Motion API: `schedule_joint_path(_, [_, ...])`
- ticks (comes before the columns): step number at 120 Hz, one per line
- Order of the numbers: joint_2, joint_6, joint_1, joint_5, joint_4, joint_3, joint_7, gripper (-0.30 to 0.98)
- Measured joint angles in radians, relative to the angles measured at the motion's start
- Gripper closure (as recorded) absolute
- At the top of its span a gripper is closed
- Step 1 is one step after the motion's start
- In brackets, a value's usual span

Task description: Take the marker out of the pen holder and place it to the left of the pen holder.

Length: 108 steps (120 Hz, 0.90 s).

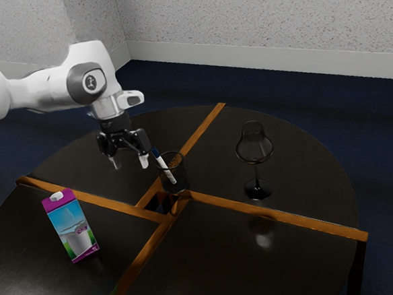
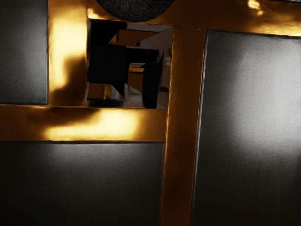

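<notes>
One marker (image 1: 164, 166), one finding: it stands in the holder (image 1: 180, 173), so the removal is not done. It is tilted, its dark end above the rim and leaning to the exterior view's left, its lower part inside the mesh wall.

Gripper (image 1: 129, 161): open, its two fingers (image 1: 143, 162) well apart, nothing held between them. It hangs above the table (image 1: 304, 147), just to the exterior view's left of the marker's upper end, and no contact with it can be made out.

Progress, as judged: approach well advanced, handling not begun. Outstanding: align over the marker, close on it, lift it clear of the rim, lay it down at the holder's left, release. Risk noted: a finger could catch the rim and tip the holder.

Count: one holder, near the middle of the table; one glass (image 1: 256, 177), upright, to the exterior view's right; one carton (image 1: 71, 227), on the near left of that view. The table shows four dark panels and four wood strips (image 1: 275, 216), meeting around one square opening (image 2: 129, 66). Beside that opening, the wrist view has one dark rounded piece, probably the holder.
</notes>
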Motion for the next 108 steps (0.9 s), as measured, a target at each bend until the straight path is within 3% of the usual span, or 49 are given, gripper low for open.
schedule_joint_path(20, [0.046,0.171,-0.035,-0.039,0.006,0.005,-0.053,0.00])
schedule_joint_path(40, [0.168,0.266,-0.049,-0.014,0.121,0.015,-0.079,0.00])
schedule_joint_path(63, [0.285,0.309,-0.058,-0.006,0.237,0.043,-0.096,0.00])
schedule_joint_path(108, [0.288,0.326,-0.057,-0.016,0.225,0.034,-0.127,0.01])
